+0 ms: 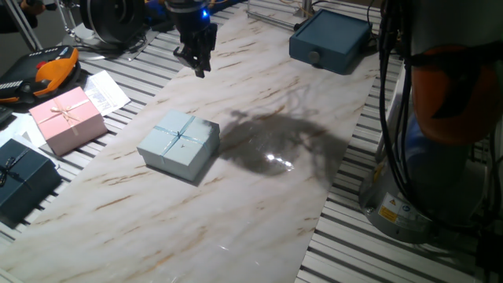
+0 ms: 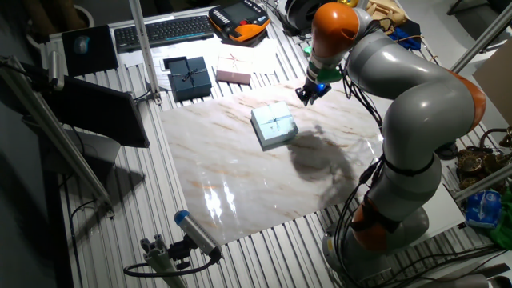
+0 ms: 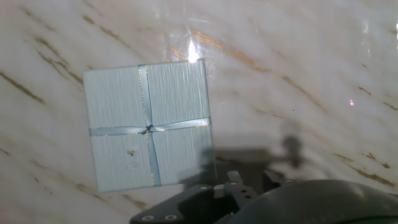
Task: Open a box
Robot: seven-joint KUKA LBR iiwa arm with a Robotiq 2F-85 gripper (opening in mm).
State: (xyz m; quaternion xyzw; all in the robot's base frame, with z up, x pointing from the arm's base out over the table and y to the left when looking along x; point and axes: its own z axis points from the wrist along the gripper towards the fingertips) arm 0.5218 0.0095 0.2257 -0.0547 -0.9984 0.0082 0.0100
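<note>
The pale blue box (image 1: pixel 180 144) sits on the marble board (image 1: pixel 259 212), lid on, with a thin ribbon bow on top. It also shows in the other fixed view (image 2: pixel 274 126) and fills the left of the hand view (image 3: pixel 149 127). My gripper (image 1: pixel 197 63) hangs in the air above the board, behind and to the right of the box, not touching it. It shows in the other fixed view (image 2: pixel 310 94) too. Its fingers look slightly apart and hold nothing. In the hand view the hand's housing (image 3: pixel 249 199) and parts of its fingers show at the bottom edge.
A pink ribboned box (image 1: pixel 67 118) and a dark navy ribboned box (image 1: pixel 23 182) stand left of the board. A blue-grey case (image 1: pixel 330 39) sits at the far end. An orange pendant (image 1: pixel 49 72) and papers (image 1: pixel 106 90) lie at the far left. The arm's base (image 1: pixel 409 181) stands to the right.
</note>
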